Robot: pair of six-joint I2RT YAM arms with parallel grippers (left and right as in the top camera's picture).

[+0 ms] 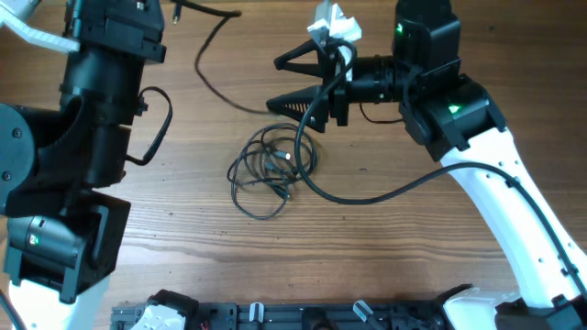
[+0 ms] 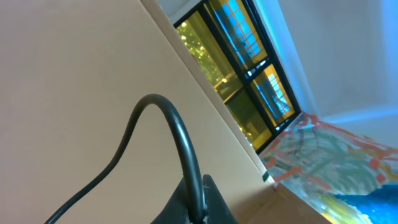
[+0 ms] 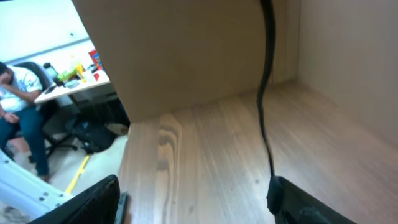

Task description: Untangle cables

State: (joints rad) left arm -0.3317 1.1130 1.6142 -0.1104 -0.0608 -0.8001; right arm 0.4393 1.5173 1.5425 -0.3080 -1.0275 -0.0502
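A tangled bunch of thin black cables (image 1: 271, 170) lies in loose loops at the middle of the wooden table. A black cable (image 1: 204, 57) held up by my left gripper runs down to the lower finger of my right gripper (image 1: 275, 84). That gripper is open and empty and points left, just beyond the bunch. In the right wrist view this cable (image 3: 266, 112) reaches the right finger of the open jaws (image 3: 199, 205). My left gripper (image 2: 202, 205) points up at a wall. Its fingers meet in one peak with a thick black wire (image 2: 180, 137) across it.
The thick black wire of the right arm (image 1: 367, 196) loops over the table next to the bunch. The left arm (image 1: 92, 119) fills the left side. A black rack (image 1: 303, 316) lines the front edge. A cardboard wall (image 3: 186, 56) stands behind the table.
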